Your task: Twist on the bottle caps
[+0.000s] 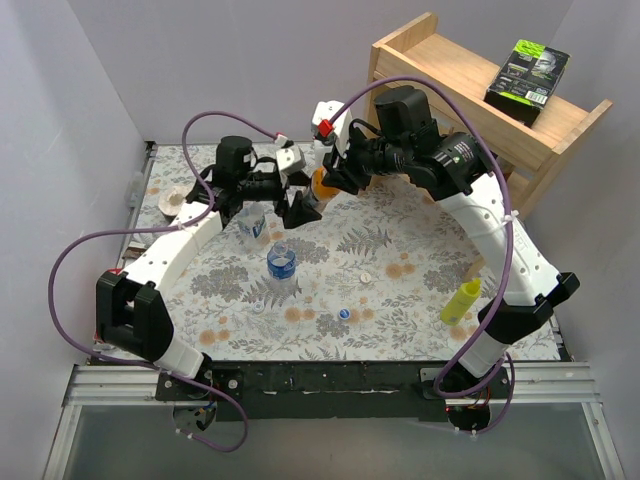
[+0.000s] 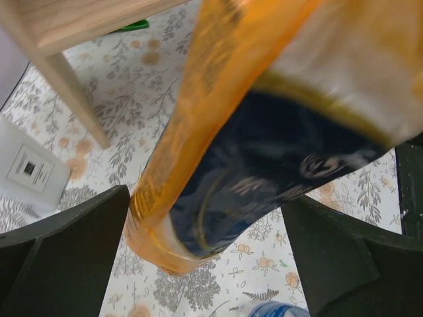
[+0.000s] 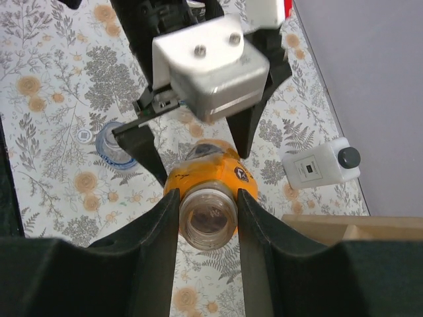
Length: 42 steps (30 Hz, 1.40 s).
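The orange bottle (image 1: 320, 186) is held tilted above the mat at the back centre. My right gripper (image 3: 207, 218) is shut on its bare neck, and the mouth (image 3: 207, 221) is open with no cap on it. My left gripper (image 2: 205, 224) is open, with its fingers (image 3: 144, 149) on either side of the bottle's body (image 2: 198, 152). Two clear bottles with blue labels (image 1: 252, 226) (image 1: 282, 262) stand uncapped on the mat; one shows in the right wrist view (image 3: 116, 145). A blue cap (image 1: 344, 314) and a whitish cap (image 1: 366, 276) lie loose in front.
A yellow squeeze bottle (image 1: 460, 300) stands at the right. A white square bottle with a black cap (image 3: 322, 165) lies by the wooden shelf (image 1: 470, 80), whose leg (image 2: 69, 92) is close by. A black-green packet (image 1: 527, 73) lies on the shelf. A pale dish (image 1: 172, 198) sits far left.
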Available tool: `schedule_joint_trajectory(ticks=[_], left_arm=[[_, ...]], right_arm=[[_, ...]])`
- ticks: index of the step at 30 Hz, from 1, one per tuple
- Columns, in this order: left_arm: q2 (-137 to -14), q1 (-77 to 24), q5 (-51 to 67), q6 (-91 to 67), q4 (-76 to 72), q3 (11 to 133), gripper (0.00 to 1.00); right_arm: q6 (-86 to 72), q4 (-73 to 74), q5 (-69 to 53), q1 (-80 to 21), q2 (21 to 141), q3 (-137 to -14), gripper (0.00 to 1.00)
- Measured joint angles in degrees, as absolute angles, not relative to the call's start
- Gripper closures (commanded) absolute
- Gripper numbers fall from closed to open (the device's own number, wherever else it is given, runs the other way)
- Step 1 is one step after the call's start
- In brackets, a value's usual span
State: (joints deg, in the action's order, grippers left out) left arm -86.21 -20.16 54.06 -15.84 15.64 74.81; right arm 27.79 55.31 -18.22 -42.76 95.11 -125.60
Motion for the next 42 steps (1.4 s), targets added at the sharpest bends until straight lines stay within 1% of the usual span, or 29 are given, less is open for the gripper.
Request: schedule_joint_trajectory(ticks=[2,3,4,6,7,10,13,16,20,21,23,24,26,27,29,30,32,33,34,35,37,40,42], left_arm=[[-86.6,-22.2,53.6,-13.5,16.4,75.2,0.03],[-86.7,-23.0,53.4,-12.4,16.8,75.3,0.05],[-86.8,-23.6,53.3,-11.6,17.0,75.3,0.09],[-86.9,-24.3,53.1,-10.2,17.6,75.3,0.12],[-86.9,-24.4,53.0,-9.6,17.7,75.3,0.12],[-86.9,-24.4,52.6,-8.7,17.3,75.3,0.05],[-86.8,-24.4,51.9,-9.5,14.5,74.2,0.05],[-86.8,-24.4,51.7,-10.7,12.2,72.4,0.09],[-86.8,-24.4,52.2,-11.8,10.9,71.9,0.22],[-86.8,-24.4,52.5,-11.9,10.7,71.8,0.28],[-86.8,-24.4,53.1,-12.4,10.3,71.7,0.36],[-86.8,-24.4,53.3,-12.6,10.1,71.7,0.44],[-86.8,-24.4,54.5,-12.5,9.8,71.6,0.53],[-86.8,-24.4,55.0,-12.4,9.5,71.6,0.60],[-86.8,-24.5,56.3,-13.1,8.7,71.6,0.68],[-86.8,-24.5,56.9,-13.6,8.2,71.5,0.70],[-86.8,-24.6,57.8,-15.6,6.2,71.2,0.72],[-86.8,-24.6,58.0,-16.9,5.2,70.9,0.73],[-86.8,-24.8,58.4,-18.2,3.9,70.5,0.74],[-86.6,-24.9,58.5,-20.6,2.9,70.0,0.76],[-85.5,-24.8,58.2,-24.9,-0.8,67.7,0.76],[-82.4,-24.7,55.8,-32.6,-6.4,62.5,0.75],[-79.9,-24.6,53.8,-36.7,-8.8,59.7,0.72]], right_arm=[[27.6,55.1,-18.6,-42.7,95.1,-125.4,0.99],[27.4,55.0,-18.9,-42.8,95.1,-125.4,0.99],[27.4,55.0,-19.3,-42.7,95.1,-125.4,0.99],[27.2,54.8,-19.9,-42.7,95.1,-125.3,0.99],[27.2,54.8,-20.1,-42.7,95.1,-125.3,0.99],[27.2,54.6,-20.9,-42.7,95.1,-125.3,0.99],[27.1,54.2,-22.4,-42.4,95.1,-125.3,0.99],[26.5,53.8,-24.3,-42.0,95.1,-125.0,0.99],[25.7,53.8,-25.3,-41.6,95.1,-125.1,0.99],[25.6,53.8,-25.3,-41.4,95.1,-125.1,0.99],[25.6,53.8,-25.4,-41.2,95.1,-125.1,0.99],[25.4,53.8,-25.5,-41.2,95.1,-125.1,0.99],[25.0,53.4,-25.2,-41.1,95.0,-124.9,0.99],[24.4,52.7,-25.1,-40.9,94.8,-124.6,0.99],[23.4,51.9,-24.7,-40.5,94.4,-124.1,0.97],[22.7,51.5,-24.6,-40.3,94.2,-124.0,0.76],[21.3,51.0,-24.3,-39.7,94.1,-124.0,0.46],[20.6,51.0,-24.2,-39.6,94.2,-124.5,0.26],[20.2,51.5,-23.5,-39.4,94.6,-125.4,0.21],[20.0,52.1,-22.3,-39.2,95.0,-126.7,0.18],[20.2,53.3,-19.8,-38.9,95.6,-129.3,0.13],[20.5,53.3,-15.7,-37.8,95.6,-132.4,0.13],[21.3,52.4,-12.7,-37.0,94.7,-133.3,0.14]])
